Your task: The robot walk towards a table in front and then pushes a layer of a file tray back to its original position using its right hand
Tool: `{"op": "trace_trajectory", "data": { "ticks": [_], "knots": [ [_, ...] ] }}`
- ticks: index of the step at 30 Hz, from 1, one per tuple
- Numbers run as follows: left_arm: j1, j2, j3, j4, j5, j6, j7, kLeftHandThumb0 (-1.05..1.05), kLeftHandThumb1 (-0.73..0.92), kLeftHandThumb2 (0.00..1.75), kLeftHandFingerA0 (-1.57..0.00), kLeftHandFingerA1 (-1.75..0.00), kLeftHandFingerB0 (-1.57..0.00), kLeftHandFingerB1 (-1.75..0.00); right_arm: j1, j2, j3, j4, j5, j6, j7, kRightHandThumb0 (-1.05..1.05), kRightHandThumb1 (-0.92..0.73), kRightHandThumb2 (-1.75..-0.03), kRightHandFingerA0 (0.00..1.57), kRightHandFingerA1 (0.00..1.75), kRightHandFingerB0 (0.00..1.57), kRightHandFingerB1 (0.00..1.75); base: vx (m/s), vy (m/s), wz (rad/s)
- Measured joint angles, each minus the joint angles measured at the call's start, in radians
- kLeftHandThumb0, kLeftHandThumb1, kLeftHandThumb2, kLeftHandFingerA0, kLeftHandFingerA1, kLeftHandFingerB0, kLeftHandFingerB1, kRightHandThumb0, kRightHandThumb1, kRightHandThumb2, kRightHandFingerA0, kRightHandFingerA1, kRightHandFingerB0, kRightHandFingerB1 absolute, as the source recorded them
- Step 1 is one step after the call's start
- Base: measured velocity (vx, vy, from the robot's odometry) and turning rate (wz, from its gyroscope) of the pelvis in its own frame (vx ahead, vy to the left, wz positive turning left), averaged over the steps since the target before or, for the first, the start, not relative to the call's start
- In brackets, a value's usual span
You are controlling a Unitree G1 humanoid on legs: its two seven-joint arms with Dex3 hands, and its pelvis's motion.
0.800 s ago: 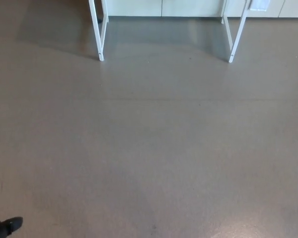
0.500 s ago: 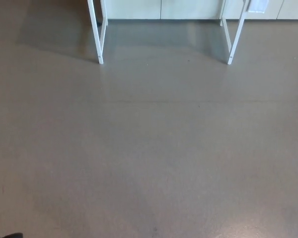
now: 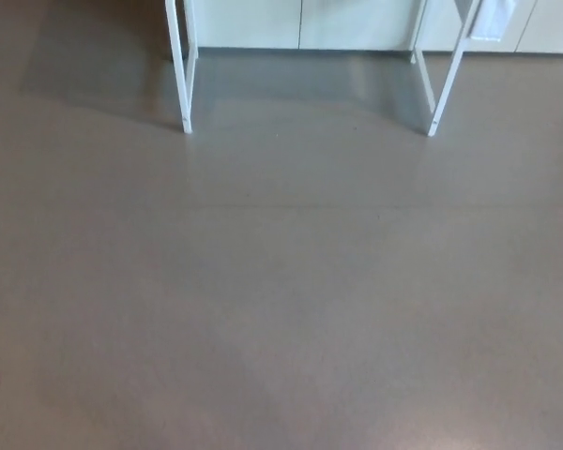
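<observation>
— File tray: can you see it anywhere?
— No. Only the table's white legs [image 3: 180, 70] show at the top of the head view, one pair on the left and another pair [image 3: 443, 80] on the right; the tabletop and whatever stands on it lie beyond the upper edge.
— What is the surface like?
— A smooth grey-brown floor [image 3: 281, 300] fills nearly everything, with a faint seam across it below the legs and a soft shadow under the table.
— And behind the table?
— Pale cabinet fronts [image 3: 300, 21] along the back wall, and a white cloth [image 3: 493, 19] hanging by the right legs.
— The hands?
— Neither is in the frame, so spread or closed cannot be told.
— Room to move?
— Open floor runs from the bottom edge up to the legs.
</observation>
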Motion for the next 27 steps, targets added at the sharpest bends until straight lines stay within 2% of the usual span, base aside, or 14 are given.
{"op": "trace_trajectory", "data": {
  "ticks": [3,4,6,19,27],
  "knots": [
    [-0.009,0.005,0.000,0.004,0.000,-0.002,0.000,-0.07,0.47,0.89,-0.35,-0.57,-0.17,-0.49,-0.008,0.000,0.002,0.000,0.000,-0.005,0.001,-0.19,-0.53,-0.55,0.67,0.49,0.48,0.41,0.18,0.099,0.06],
    [-0.011,0.006,-0.002,0.008,0.001,-0.005,-0.001,-0.07,0.47,0.89,-0.36,-0.58,-0.17,-0.49,-0.010,-0.001,0.003,0.000,0.000,-0.009,0.001,-0.28,-0.48,-0.62,0.60,0.52,0.44,0.45,0.22,0.029,-0.01],
    [-0.012,0.006,-0.005,0.012,0.001,-0.005,-0.001,-0.07,0.48,0.89,-0.35,-0.58,-0.17,-0.48,-0.012,-0.004,0.011,0.006,-0.004,-0.017,0.001,-0.20,-0.53,-0.55,0.65,0.48,0.48,0.41,0.17,-0.022,0.11],
    [-0.015,-0.001,-0.020,0.004,0.006,-0.007,0.001,-0.07,0.48,0.89,-0.36,-0.58,-0.16,-0.48,-0.034,-0.039,0.034,0.038,-0.026,-0.048,-0.009,-0.19,-0.53,-0.55,0.64,0.48,0.48,0.41,0.25,-0.160,0.14],
    [-0.008,0.000,-0.026,0.003,0.008,-0.007,0.001,-0.08,0.47,0.88,-0.36,-0.57,-0.17,-0.49,-0.036,-0.040,0.045,0.060,-0.041,-0.052,-0.013,-0.20,-0.53,-0.55,0.67,0.49,0.49,0.41,0.26,0.059,-0.14]
  ]
}}
